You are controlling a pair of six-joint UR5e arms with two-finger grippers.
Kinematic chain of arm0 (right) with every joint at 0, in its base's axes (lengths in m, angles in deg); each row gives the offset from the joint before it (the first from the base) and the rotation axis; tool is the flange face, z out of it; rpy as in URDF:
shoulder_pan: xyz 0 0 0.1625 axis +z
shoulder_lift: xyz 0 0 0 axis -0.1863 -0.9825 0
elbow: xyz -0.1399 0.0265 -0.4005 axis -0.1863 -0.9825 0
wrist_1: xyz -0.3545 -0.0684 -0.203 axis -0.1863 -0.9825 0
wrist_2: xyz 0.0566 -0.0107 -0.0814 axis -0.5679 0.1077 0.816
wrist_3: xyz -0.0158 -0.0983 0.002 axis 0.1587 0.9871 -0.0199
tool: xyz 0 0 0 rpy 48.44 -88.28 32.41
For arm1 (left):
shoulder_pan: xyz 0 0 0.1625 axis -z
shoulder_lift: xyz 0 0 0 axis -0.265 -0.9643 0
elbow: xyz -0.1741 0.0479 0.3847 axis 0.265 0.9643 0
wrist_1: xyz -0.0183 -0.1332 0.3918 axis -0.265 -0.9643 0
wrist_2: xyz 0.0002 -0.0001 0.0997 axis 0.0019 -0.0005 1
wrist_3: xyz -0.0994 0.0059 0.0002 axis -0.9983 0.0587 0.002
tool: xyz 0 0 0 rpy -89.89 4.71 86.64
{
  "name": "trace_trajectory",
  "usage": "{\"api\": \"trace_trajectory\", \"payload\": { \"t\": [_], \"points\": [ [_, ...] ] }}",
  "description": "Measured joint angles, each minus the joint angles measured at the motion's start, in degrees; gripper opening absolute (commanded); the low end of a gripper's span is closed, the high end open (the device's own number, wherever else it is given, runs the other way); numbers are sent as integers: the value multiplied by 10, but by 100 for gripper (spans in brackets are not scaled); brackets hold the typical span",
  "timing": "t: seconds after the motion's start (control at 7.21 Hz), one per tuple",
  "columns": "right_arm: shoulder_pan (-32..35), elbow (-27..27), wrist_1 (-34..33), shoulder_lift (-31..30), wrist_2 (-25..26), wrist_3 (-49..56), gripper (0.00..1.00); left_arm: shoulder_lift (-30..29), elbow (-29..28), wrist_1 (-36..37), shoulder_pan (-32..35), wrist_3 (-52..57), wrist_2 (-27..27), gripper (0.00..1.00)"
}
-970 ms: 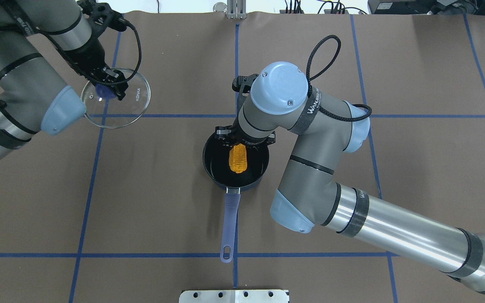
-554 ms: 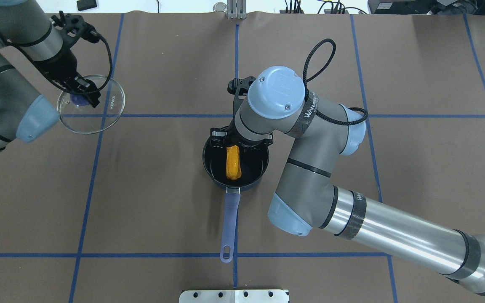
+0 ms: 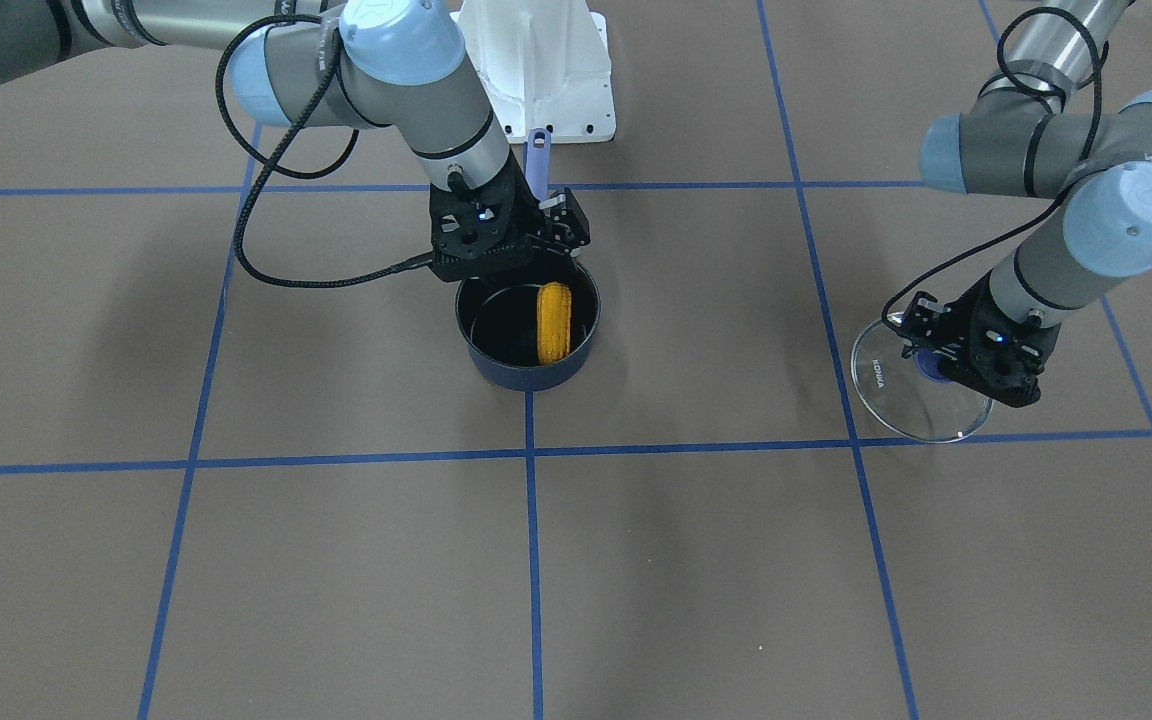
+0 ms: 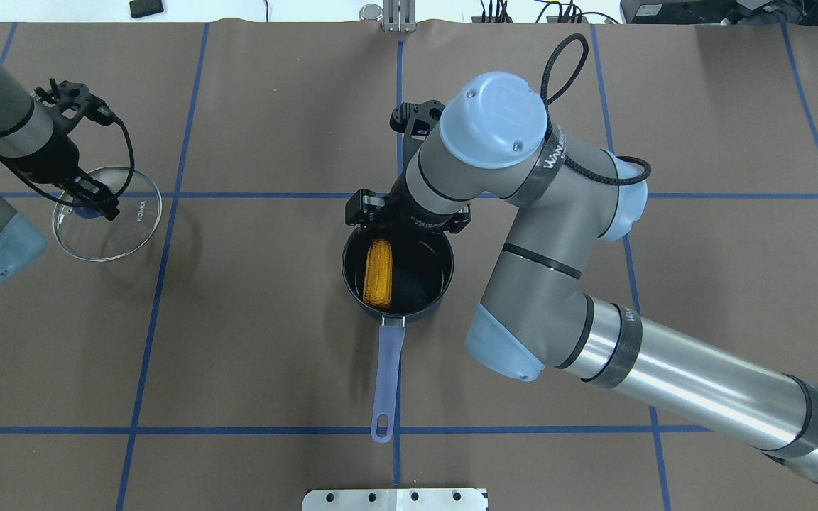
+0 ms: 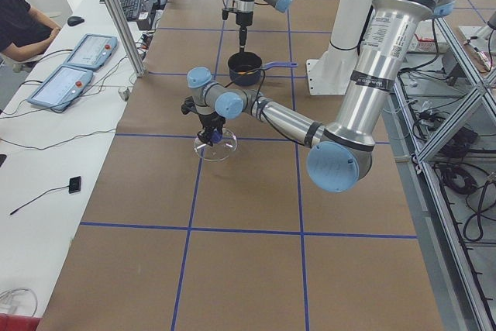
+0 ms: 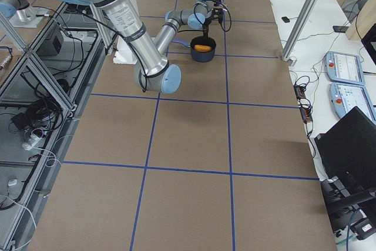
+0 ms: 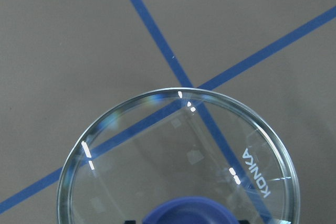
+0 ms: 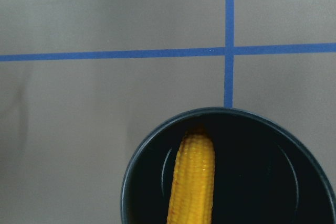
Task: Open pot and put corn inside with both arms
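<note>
The navy pot (image 4: pixel 429 278) stands open at the table's middle, its handle (image 4: pixel 388 369) pointing toward the robot. The yellow corn (image 4: pixel 378 272) lies flat inside it, along its left side; it also shows in the front view (image 3: pixel 553 320) and the right wrist view (image 8: pixel 193 179). My right gripper (image 4: pixel 405 221) hovers over the pot's far rim, apart from the corn; its fingertips are hidden under the wrist. My left gripper (image 4: pixel 89 206) is shut on the blue knob (image 7: pixel 191 212) of the glass lid (image 4: pixel 125 227), held tilted low over the table far to the left.
Blue tape lines cross the brown table cover. The white arm base (image 3: pixel 536 60) stands behind the pot's handle. A metal plate (image 4: pixel 395 499) sits at the near edge. A person (image 5: pixel 23 29) and two pendants are at a side desk.
The corn has left my right gripper and now lies in the pot's left side. The right wrist has risen a little. My left arm has carried the lid further left.
</note>
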Motion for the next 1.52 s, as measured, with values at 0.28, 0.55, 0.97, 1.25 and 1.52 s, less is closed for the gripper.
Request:
{"api": "trace_trajectory", "payload": {
  "t": [0.28, 0.55, 0.97, 1.25, 1.52],
  "points": [
    [18, 8, 0, -5, -23, 1, 100, 2, -19, -2, -1, 0, -1, 69],
    [24, 10, 0, -7, -28, 3, 100, -2, -37, -1, -3, 0, -18, 97],
    [43, 21, 0, -12, -31, 9, 100, -5, -27, 1, 15, -1, -32, 99],
    [80, 28, 3, -36, -31, 13, 100, -6, -11, 11, 94, -1, -43, 99],
    [114, 45, 21, -85, 15, 72, 100, 1, -7, 32, 171, 46, -50, 100]
  ]
}}
